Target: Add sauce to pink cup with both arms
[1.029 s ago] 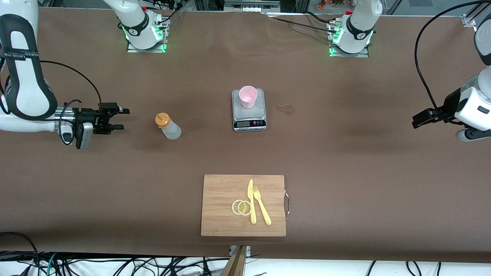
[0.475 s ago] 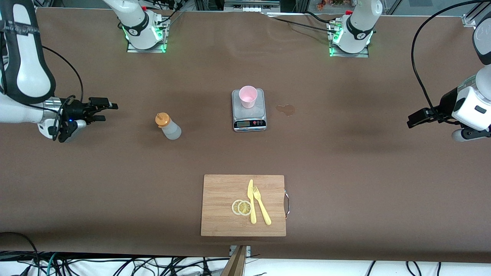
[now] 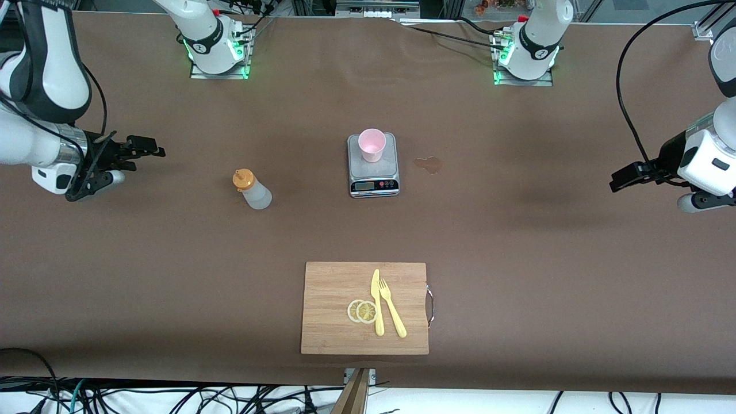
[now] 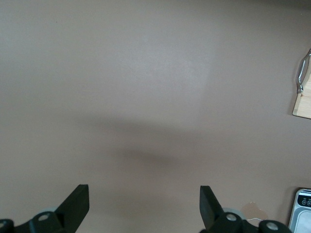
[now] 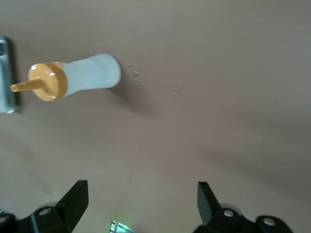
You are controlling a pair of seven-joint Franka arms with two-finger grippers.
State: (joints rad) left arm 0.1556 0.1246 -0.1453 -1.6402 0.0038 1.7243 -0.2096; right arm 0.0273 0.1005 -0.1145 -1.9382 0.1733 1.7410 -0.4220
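On the brown tabletop (image 3: pixel 517 241) my right gripper (image 3: pixel 150 150) and left gripper (image 3: pixel 618 183) hang spread wide and empty at either end. The pale pink cup (image 3: pixel 371 144) stands on a steel scale (image 3: pixel 373 165). I'd clasp the soft, whitish sauce (image 3: pixel 253 190) mid-body, upright, orange nozzle clear.

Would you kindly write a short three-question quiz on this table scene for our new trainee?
1. True or false: the pink cup stands on the scale.
2. What lies on the cutting board? A) spoon B) knife, fork, lemon slices C) bottle
3. Fill in: the sauce bottle has an ___ cap.

Key: 1 true; 2 B; 3 orange.
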